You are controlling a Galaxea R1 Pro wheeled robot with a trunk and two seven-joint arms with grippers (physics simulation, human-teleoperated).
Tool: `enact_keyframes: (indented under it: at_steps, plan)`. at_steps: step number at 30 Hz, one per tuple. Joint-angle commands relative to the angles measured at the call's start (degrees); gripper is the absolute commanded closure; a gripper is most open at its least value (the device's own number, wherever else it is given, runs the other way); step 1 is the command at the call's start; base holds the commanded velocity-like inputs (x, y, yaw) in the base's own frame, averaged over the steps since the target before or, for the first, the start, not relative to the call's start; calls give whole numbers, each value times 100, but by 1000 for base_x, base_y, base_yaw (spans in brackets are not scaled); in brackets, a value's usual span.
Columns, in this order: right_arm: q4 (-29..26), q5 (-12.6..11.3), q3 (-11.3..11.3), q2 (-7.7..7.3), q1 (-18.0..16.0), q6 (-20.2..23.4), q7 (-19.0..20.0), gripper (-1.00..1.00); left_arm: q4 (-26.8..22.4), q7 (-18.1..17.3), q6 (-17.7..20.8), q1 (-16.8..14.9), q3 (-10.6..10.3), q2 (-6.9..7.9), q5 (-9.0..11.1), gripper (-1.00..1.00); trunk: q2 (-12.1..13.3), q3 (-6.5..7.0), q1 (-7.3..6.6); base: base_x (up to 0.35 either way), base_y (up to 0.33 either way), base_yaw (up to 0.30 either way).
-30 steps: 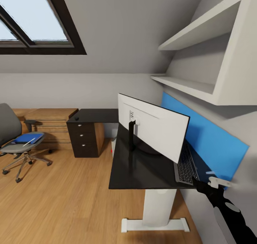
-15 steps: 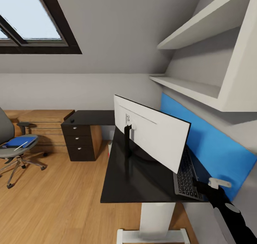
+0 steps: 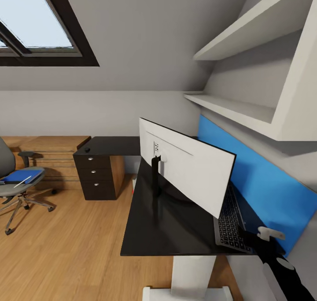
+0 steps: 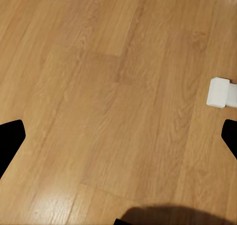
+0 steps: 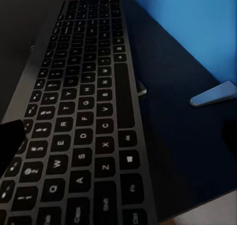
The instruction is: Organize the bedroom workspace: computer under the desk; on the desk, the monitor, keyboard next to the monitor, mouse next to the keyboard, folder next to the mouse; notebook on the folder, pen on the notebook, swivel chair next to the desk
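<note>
The monitor (image 3: pixel 189 164) stands on the black desk (image 3: pixel 154 230) with its white back towards me. The keyboard (image 3: pixel 229 224) lies behind the monitor, along the blue back panel (image 3: pixel 255 182). My right gripper (image 5: pixel 118 136) hovers open just over the keyboard (image 5: pixel 74 111), its dark fingertips (image 5: pixel 10 138) wide apart. The small black mouse (image 3: pixel 87 150) sits on the desk's far wing. At far left the swivel chair (image 3: pixel 6 191) carries the blue folder (image 3: pixel 17 176) with the white pen (image 3: pixel 22 182) on it. My left gripper (image 4: pixel 118 136) is open above bare floor. The notebook is out of view.
A dark drawer unit (image 3: pixel 97 175) stands under the desk's far wing, with low wooden shelving (image 3: pixel 48 153) beside it. White wall shelves (image 3: pixel 246 107) hang over the desk. The desk's white pedestal foot (image 4: pixel 219 93) rests on the wood floor (image 3: pixel 66 248).
The whole picture has shifted, so the camera has moved; chair and desk sit further left in it. My right arm shows a little lower. No object has moved.
</note>
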Motion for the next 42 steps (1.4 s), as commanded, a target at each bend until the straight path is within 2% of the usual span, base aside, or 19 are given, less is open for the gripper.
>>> enact_keyframes:
  at_steps: [1, 9, 18, 35, 40, 42]
  plan:
    - [10, -54, 7, -3, -4, -14, -31, -100, 1, 38, -36, -6, -43, 6, 60, -100, -4, -7, 0, 0, 0, 0]
    - [96, -44, 0, -3, -4, -38, -40, -100, -4, 38, -36, -6, -48, 6, 54, -100, -4, -7, 0, 34, 0, 0]
    - [462, -48, -2, -11, -79, -39, -49, -100, -16, 38, -185, -6, -42, 6, 51, -100, -4, -7, 0, 87, 0, 0]
    - [485, -50, -2, -12, -84, -45, -49, -100, -75, 44, -208, -6, -40, 6, 57, -100, -4, -7, 0, 95, 0, 0]
    - [485, -47, -2, -12, -85, -43, -49, -100, -299, 53, -196, -7, -5, 6, 61, -100, -4, -7, 0, 8, 0, 0]
    - [488, -46, -2, -12, -86, -43, -49, -100, -344, 54, -191, -6, 0, 6, 65, -100, -85, -43, 44, 2, 0, 0]
